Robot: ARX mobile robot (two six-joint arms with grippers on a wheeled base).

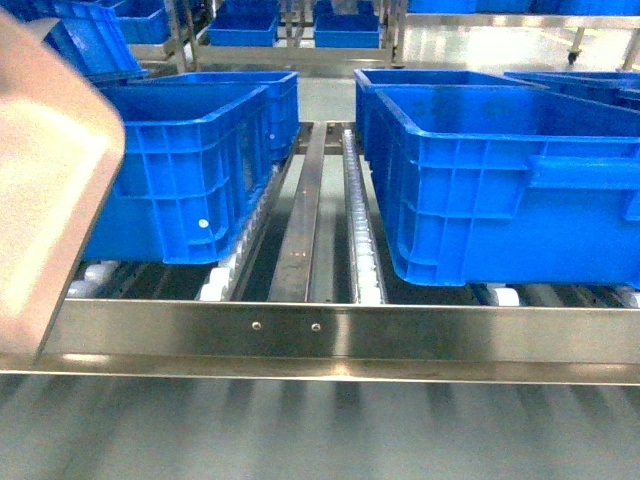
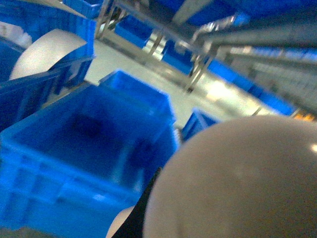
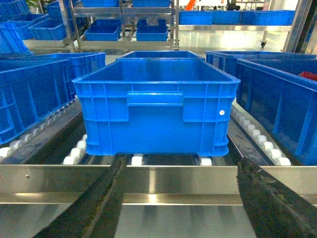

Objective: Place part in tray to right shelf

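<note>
One tray (image 1: 45, 170) rides high at far left on the left arm (grip unseen, cannot tell), well left of the right shelf (image 1: 340, 335), where the right fingers (image 3: 277, 203) stand apart, empty.

The beige tray (image 1: 45, 180) fills the frame's 9 o'clock edge, tilted, its broad face slanting down over the rack's left end. The right shelf (image 1: 400, 330) runs its steel front rail across 6 o'clock, two screws near the middle. Behind it, white rollers (image 1: 365, 265) carry a blue crate (image 1: 190, 170) toward 10 o'clock and a larger blue crate (image 1: 500, 180) toward 3 o'clock.
</note>
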